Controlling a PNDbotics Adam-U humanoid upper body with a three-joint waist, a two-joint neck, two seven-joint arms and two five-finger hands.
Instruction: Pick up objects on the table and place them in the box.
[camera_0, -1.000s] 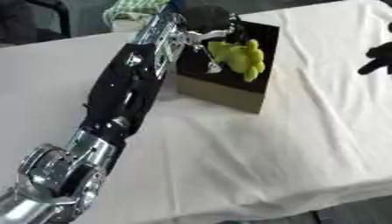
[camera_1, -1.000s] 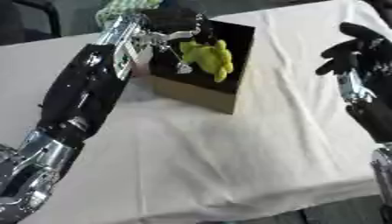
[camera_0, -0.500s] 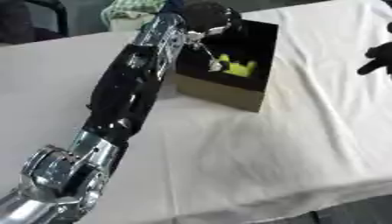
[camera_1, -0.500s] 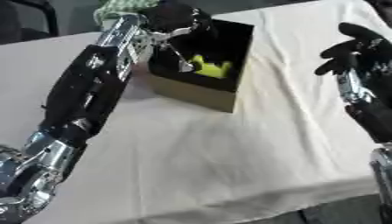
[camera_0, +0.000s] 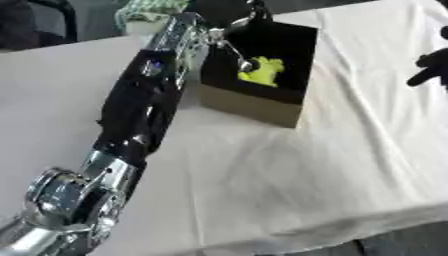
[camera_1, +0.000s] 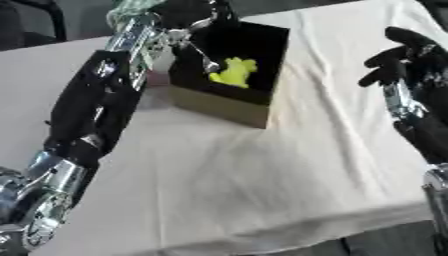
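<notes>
Nearest, across the counter (camera_0: 289, 170) draped in white cloth, no loose object visible on the bare part in view. Further out, at the right edge of the right eye view, right hand (camera_1: 411, 57) raised clear of the cloth, fingers relaxed and spread, grasping nothing, well apart from the box. Beyond that, left arm reaching diagonally from the lower left corner toward the far side. At mid-distance, dark box (camera_0: 262, 102) standing open-topped on the cloth, tan front wall toward the viewer. Inside it, yellow-green object (camera_0: 260, 71) resting low against the dark interior; shape irregular, a lobe pointing up and toward the far right, long axis apparently tilted that way, exact form not clear. Farthest, left hand (camera_0: 229, 11) above the far left rim of the box; finger state cannot be told. Judged status: one object deposited in the box. Remaining pink and white object partly visible on the table, just left of the box behind the left hand.
</notes>
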